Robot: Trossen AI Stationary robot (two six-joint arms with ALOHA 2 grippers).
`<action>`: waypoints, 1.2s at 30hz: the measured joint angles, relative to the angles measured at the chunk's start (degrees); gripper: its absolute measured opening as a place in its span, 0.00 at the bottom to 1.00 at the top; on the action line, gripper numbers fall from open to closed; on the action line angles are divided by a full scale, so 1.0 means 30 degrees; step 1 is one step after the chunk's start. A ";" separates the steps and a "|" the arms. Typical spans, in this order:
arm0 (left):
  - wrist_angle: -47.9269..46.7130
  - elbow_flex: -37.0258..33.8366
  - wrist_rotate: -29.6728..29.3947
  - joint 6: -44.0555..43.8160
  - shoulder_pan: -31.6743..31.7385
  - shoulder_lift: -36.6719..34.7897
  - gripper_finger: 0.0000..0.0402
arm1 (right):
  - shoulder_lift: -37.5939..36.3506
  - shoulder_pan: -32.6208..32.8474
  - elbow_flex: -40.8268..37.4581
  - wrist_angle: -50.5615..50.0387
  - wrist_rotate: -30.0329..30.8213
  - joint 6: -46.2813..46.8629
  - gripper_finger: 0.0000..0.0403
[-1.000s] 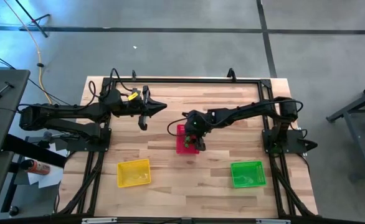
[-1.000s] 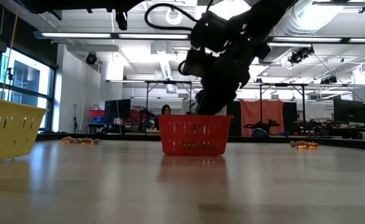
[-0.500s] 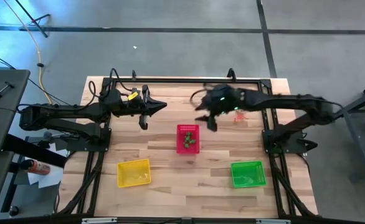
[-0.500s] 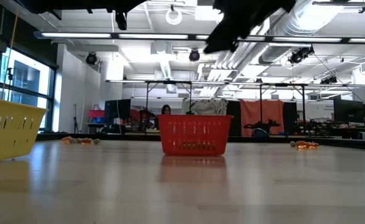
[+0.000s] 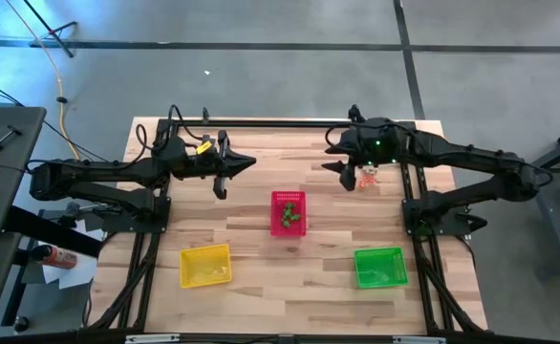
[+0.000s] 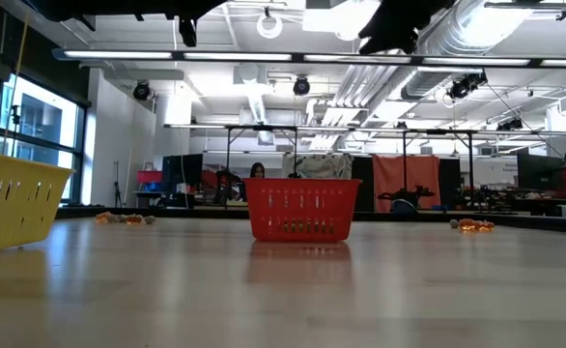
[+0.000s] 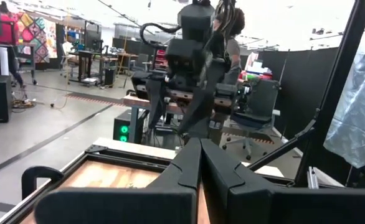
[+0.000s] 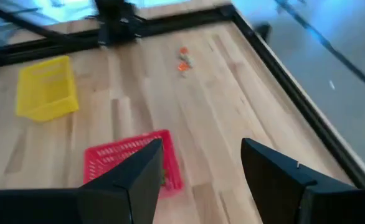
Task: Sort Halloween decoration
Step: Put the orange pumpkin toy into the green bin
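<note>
Although small trinkets lie at two spots on the table, the orange trinkets (image 5: pixel 367 178) at the far right are the ones the next grab seems to turn on, because the right gripper (image 5: pixel 342 168) hangs above the boards with that little heap just beside it, on the side toward its own arm's base. No long axis can be read from pieces so small. The other cluster (image 8: pixel 182 60) lies well apart from this gripper, across the table beyond the red basket (image 5: pixel 289 211), and nearer to the left gripper (image 5: pixel 222 169), which waits over the far left part of the table with its fingers pressed together and nothing between them. The right gripper's fingers (image 8: pixel 129 177) stand wide apart and hold nothing; only bare wood and the edge of the red basket show in the gap. Some green pieces (image 5: pixel 294 219) already sit inside the red basket. I judge the right arm much the nearer for the orange heap.
</note>
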 joint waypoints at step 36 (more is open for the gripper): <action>-0.0091 0.0000 -0.2124 -0.0182 0.0000 -0.0002 0.00 | 0.4176 -0.4155 -0.8211 -0.3777 0.2098 2.1336 0.52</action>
